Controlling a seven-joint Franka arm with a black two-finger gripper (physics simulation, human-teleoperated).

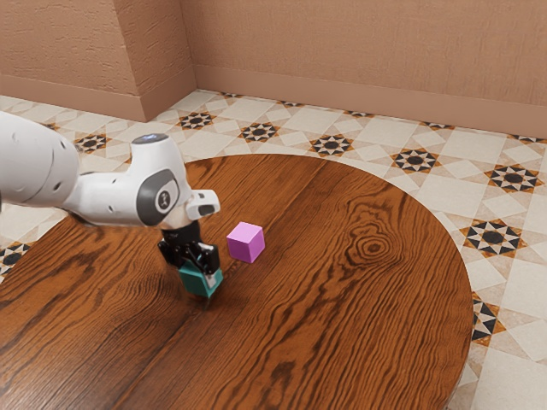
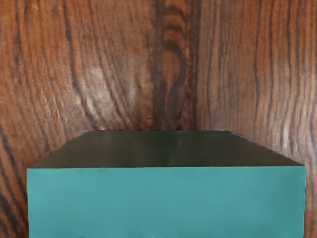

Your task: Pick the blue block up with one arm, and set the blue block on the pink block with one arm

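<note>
Clasping the teal block [image 1: 200, 284], the gripper [image 1: 198, 266] hovers near a pink block [image 1: 245, 242].

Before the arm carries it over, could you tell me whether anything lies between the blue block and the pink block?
Nothing visible does. The gripper holds the blue block just to the exterior view's left of the pink block, apart from it, and only the wooden table surface shows between them.

On the round dark-wood bench [image 1: 359, 325], one thing stands in your way: the small pink cube [image 1: 245, 242], just beside the black claw [image 1: 202, 273] and its gripped teal-blue cube [image 1: 197, 281], toward the exterior view's right. Elsewhere the wood lies open to pass.
</note>
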